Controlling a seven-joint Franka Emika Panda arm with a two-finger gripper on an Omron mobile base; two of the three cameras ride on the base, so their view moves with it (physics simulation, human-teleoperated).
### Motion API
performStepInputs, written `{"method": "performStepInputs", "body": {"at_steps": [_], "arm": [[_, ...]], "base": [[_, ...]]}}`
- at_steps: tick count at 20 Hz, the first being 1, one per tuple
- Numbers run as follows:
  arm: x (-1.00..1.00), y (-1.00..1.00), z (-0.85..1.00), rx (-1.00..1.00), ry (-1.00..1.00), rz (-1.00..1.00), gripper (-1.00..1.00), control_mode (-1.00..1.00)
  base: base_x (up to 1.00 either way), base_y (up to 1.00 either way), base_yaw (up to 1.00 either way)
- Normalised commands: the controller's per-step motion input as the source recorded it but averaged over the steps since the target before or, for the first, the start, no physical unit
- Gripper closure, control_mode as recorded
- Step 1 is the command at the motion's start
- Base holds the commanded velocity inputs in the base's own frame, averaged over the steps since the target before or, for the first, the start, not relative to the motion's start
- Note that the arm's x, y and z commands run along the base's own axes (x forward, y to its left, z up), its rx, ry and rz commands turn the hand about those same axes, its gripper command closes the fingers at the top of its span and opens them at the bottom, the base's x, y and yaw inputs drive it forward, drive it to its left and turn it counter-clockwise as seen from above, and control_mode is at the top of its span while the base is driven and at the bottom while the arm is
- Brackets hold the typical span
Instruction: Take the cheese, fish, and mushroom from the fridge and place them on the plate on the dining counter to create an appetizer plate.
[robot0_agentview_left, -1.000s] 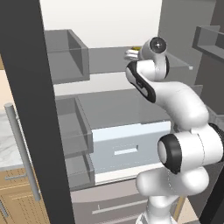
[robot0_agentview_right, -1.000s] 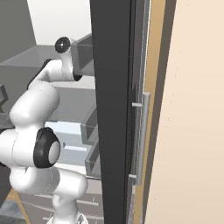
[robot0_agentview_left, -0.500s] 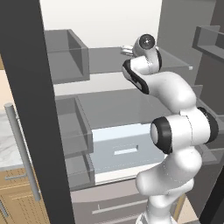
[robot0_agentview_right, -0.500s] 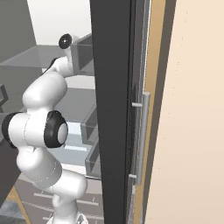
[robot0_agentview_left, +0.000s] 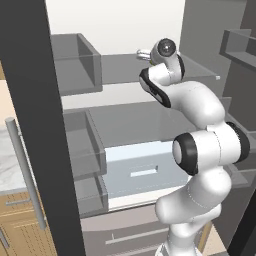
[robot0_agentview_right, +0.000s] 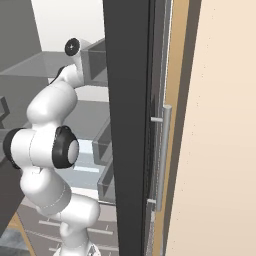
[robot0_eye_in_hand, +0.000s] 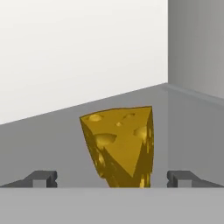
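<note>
A yellow-gold cheese (robot0_eye_in_hand: 120, 146) wedge with holes stands upright on a grey shelf (robot0_eye_in_hand: 183, 118) of the open fridge (robot0_agentview_left: 125, 70). In the hand view my gripper (robot0_eye_in_hand: 114, 178) is open. One dark fingertip (robot0_eye_in_hand: 43, 177) is left of the wedge and the other sits right of it, each with a gap to the cheese. In the left base view my arm (robot0_agentview_left: 190, 105) reaches up to the upper shelf, and the fingers show to the left of the wrist. The fish, mushroom, plate and dining counter are out of view.
The dark fridge door (robot0_agentview_left: 35, 125) with its silver bar handle (robot0_agentview_left: 25, 175) stands at the left, with grey door bins (robot0_agentview_left: 80, 145) inside. A pale blue-white drawer (robot0_agentview_left: 140, 165) lies below the shelves. A marble top (robot0_agentview_left: 10, 165) over wood cabinets is at far left. A beige wall (robot0_agentview_right: 220, 125) borders the right.
My arm has stretched further up and into the upper shelf, the elbow rising and the hand moving toward the back of the fridge.
</note>
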Motion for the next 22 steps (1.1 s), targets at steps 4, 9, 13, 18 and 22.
{"method": "performStepInputs", "body": {"at_steps": [4, 9, 13, 18, 22], "arm": [[0.19, -0.10, -0.45, 0.00, 0.07, 0.00, -1.00, -1.00], [0.38, -0.01, -0.47, 0.00, 0.11, 0.00, 1.00, -1.00], [0.53, 0.00, -0.24, 0.00, -0.01, 0.00, 1.00, -1.00], [0.55, 0.00, -0.23, 0.00, -0.07, 0.00, 1.00, -1.00], [0.41, 0.00, -0.13, 0.00, -0.06, 0.00, 1.00, -1.00]], "base": [[0.00, 0.00, 0.00], [0.00, 0.00, 0.00], [0.00, 0.00, 0.00], [0.00, 0.00, 0.00], [0.00, 0.00, 0.00]]}}
